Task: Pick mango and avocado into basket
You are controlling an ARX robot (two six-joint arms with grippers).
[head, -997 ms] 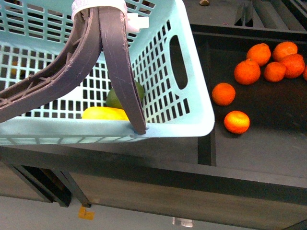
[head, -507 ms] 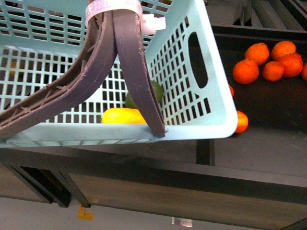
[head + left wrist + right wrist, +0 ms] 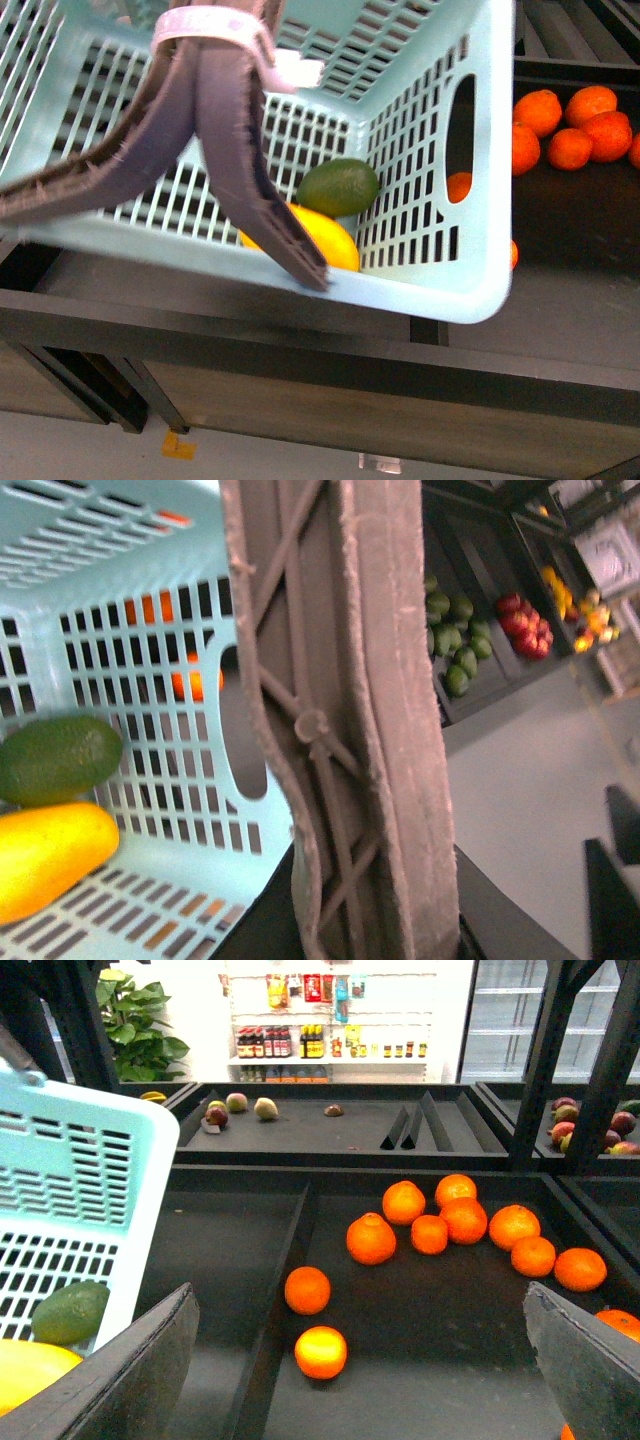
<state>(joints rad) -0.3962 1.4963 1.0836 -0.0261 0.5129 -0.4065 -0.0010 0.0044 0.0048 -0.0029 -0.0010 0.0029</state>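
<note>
The turquoise basket [image 3: 480, 200] hangs tilted above the dark shelf, filling the upper left of the front view. Inside it lie the dark green avocado [image 3: 338, 186] and the yellow-orange mango [image 3: 322, 240], touching, slid toward the low right corner. Both also show in the left wrist view, avocado [image 3: 55, 757] above mango [image 3: 50, 857]. My left gripper is shut on the basket's grey-brown handles [image 3: 340, 730], which fill that view and hide the fingers. My right gripper [image 3: 365, 1360] is open over the orange bin, with the basket [image 3: 90, 1180], avocado [image 3: 70, 1312] and mango [image 3: 30, 1368] beside it.
Several oranges [image 3: 440, 1225] lie loose in a black bin right of the basket [image 3: 575, 125]. A black divider [image 3: 285, 1290] separates the bins. Further shelves hold other fruit [image 3: 240, 1107], and green and red fruit [image 3: 470, 640] sit on a lower rack.
The basket has swung right and tipped, its right end dropping. The avocado and mango have slid toward that corner and show more fully.
</note>
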